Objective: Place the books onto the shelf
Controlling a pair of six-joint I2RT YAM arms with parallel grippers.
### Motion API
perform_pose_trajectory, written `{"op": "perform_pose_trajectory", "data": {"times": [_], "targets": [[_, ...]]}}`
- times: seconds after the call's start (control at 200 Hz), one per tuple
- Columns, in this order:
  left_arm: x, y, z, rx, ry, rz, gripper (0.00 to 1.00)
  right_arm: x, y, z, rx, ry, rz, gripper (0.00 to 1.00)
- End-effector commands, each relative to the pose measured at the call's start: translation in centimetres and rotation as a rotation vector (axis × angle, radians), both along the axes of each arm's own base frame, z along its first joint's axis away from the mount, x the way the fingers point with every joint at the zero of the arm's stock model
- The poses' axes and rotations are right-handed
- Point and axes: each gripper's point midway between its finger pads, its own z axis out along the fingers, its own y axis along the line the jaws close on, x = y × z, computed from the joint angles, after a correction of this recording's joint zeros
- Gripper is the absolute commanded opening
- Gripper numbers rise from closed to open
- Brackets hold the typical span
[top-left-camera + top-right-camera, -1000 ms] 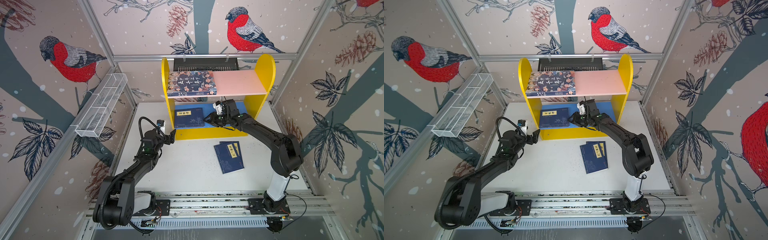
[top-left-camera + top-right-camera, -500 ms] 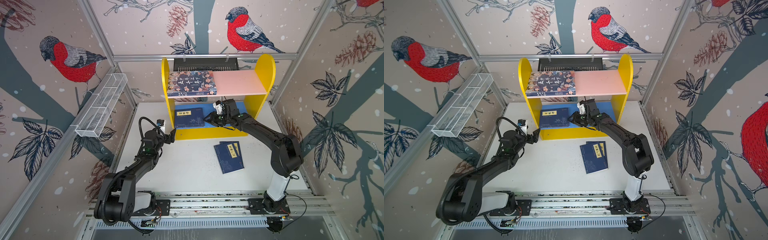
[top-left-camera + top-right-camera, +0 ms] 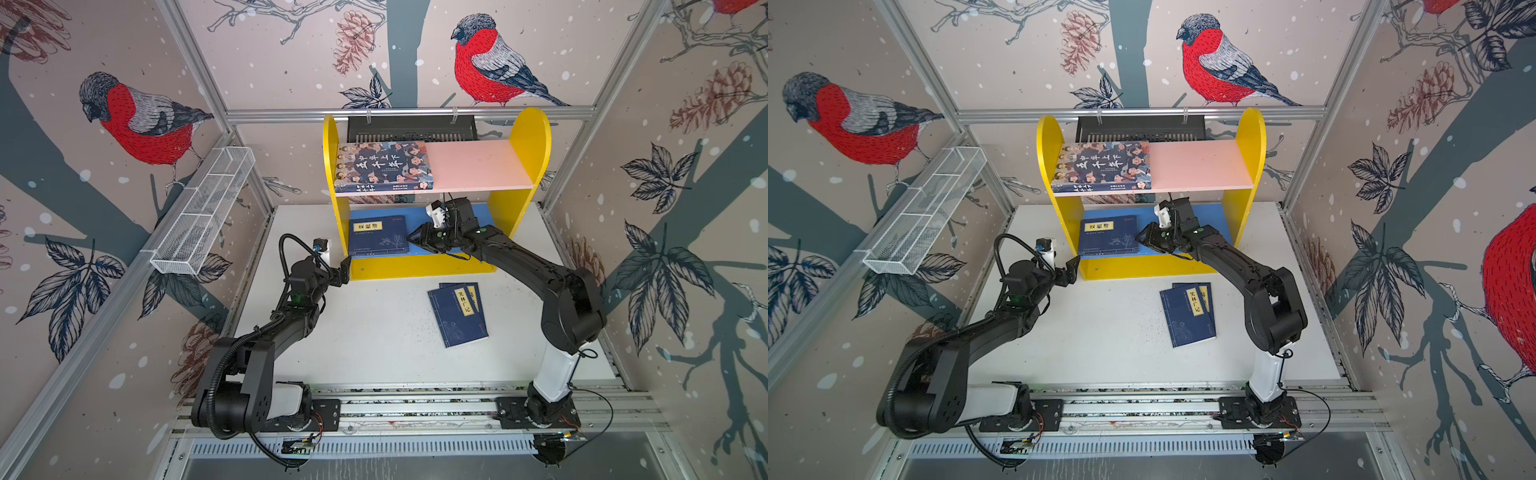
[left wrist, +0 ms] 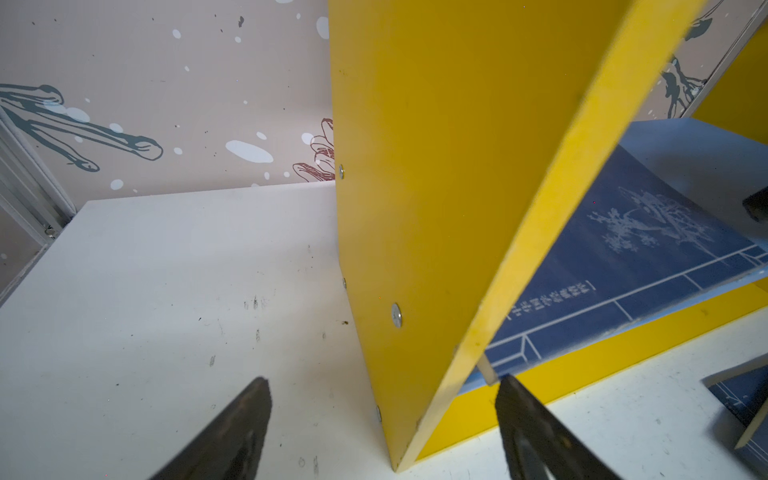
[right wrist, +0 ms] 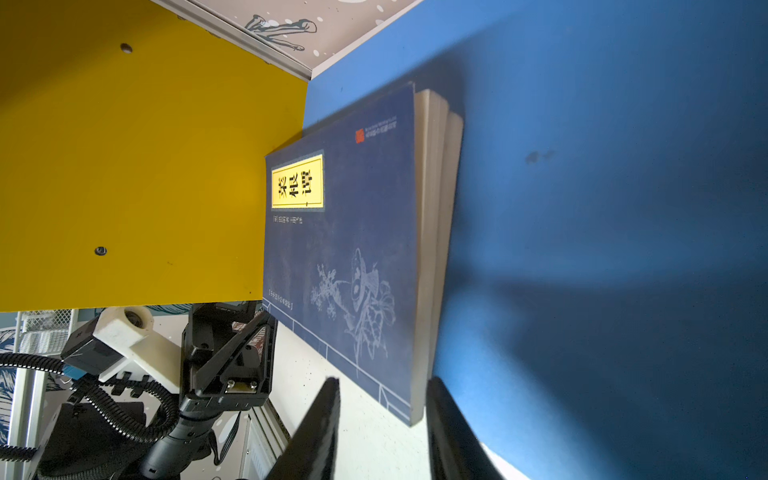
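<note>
Right claw (image 5: 384, 380) at the stacked books (image 3: 377, 235) on the shelf (image 3: 532, 137)
Jaws narrow around the stack's corner on the blue board (image 5: 582, 208), grip unclear; left claw (image 4: 382, 382) spread wide near the yellow panel (image 4: 415, 166); two books (image 3: 457, 313) on the table (image 3: 332, 353), big book (image 3: 382, 166) on the pink board (image 3: 478, 166)

At upper centre, a yellow-sided two-tier shelf (image 3: 530, 137) carries an illustrated paperback (image 3: 384, 166) on its pink board (image 3: 478, 166) and a navy paperback (image 3: 378, 235) on its blue board (image 3: 481, 212), the right hand (image 3: 411, 241) beside it. Two overlapping navy paperbacks (image 3: 457, 316) lie on the white tabletop (image 3: 374, 340).
</note>
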Motion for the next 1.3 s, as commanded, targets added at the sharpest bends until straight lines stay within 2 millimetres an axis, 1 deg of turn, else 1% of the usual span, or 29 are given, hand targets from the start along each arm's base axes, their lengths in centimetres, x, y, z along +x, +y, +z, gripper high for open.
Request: {"op": "perform_pose_trajectory", "data": {"times": [0.0, 0.24, 0.355, 0.44, 0.55, 0.67, 0.866, 1.041, 1.291], "targets": [[0.6, 0.2, 1.9, -0.012, -0.074, 0.021, 0.85, 0.4, 0.2, 0.6, 0.011, -0.02, -0.002, 0.37], [0.8, 0.5, 1.7, -0.017, -0.073, 0.04, 0.85, 0.6, 0.3, 0.5, 0.011, -0.018, -0.002, 0.38], [0.2, 0.5, 1.5, -0.024, -0.061, 0.041, 0.85, 1.0, 0.1, 0.3, 0.008, -0.017, -0.007, 0.38], [-0.5, 0.4, 1.5, -0.032, -0.044, 0.03, 0.85, 1.6, -0.1, -0.2, -0.007, -0.009, -0.018, 0.38], [-1.1, 0.4, 1.4, -0.045, 0.004, 0.033, 0.85, 2.0, 0.1, -0.5, -0.007, -0.008, -0.014, 0.38], [-1.4, 0.7, 0.7, -0.077, 0.118, 0.059, 0.85, 2.2, 0.4, -0.6, 0.0, -0.006, -0.01, 0.37], [-1.8, 0.2, 0.4, -0.109, 0.302, 0.054, 0.85, 2.2, 0.9, -0.6, 0.006, -0.008, 0.004, 0.32], [-2.5, -0.2, 1.2, -0.136, 0.321, 0.028, 0.85, 2.1, 1.4, -1.0, 0.015, 0.001, 0.016, 0.27], [-3.2, -0.5, 1.1, -0.178, 0.382, 0.01, 0.84, 2.2, 2.0, -1.0, 0.023, 0.004, 0.026, 0.2]]}}
